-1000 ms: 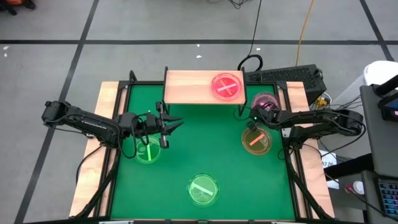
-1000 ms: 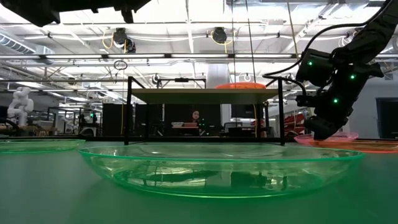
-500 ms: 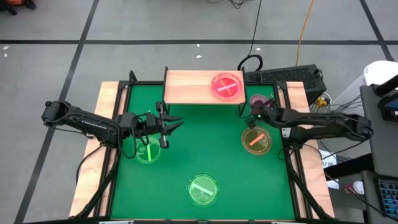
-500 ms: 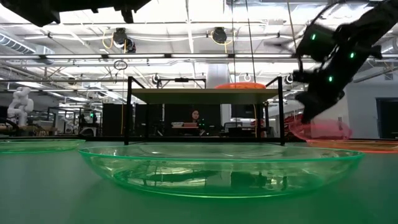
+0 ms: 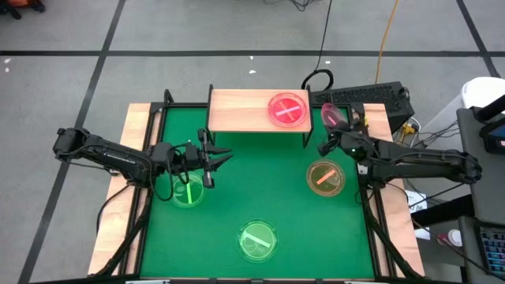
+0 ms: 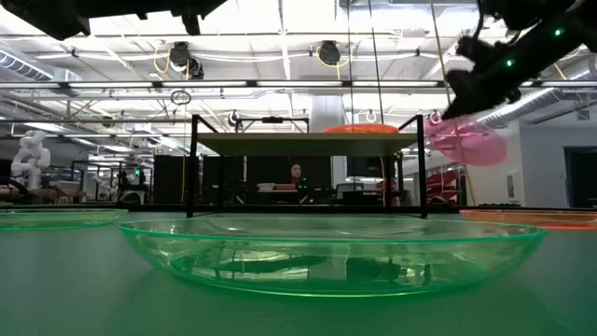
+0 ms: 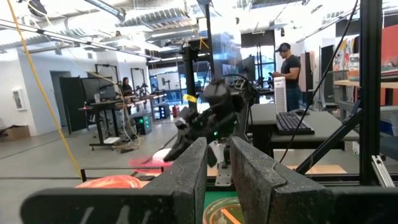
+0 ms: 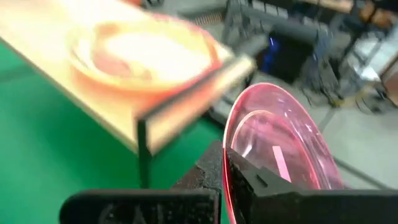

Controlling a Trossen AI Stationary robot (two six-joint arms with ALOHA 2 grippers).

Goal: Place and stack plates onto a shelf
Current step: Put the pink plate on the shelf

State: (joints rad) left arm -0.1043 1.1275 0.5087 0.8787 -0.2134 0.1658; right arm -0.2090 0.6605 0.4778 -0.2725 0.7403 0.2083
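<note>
The right gripper [image 5: 327, 143] pinches a pink plate [image 6: 466, 142] by its rim, tilted on edge in the air beside the shelf [image 5: 237, 110], likely to clear the board and join the pink plate there, while the left gripper [image 5: 215, 161] waits, fingers narrowly apart, over the green table [image 5: 260, 189] in an open lab.

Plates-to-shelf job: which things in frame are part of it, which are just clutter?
Job:
- shelf, pink plate on it
- pink plate in the right pincer
- amber plate
- two green plates

Lying about:
- keyboard
- cables
</note>
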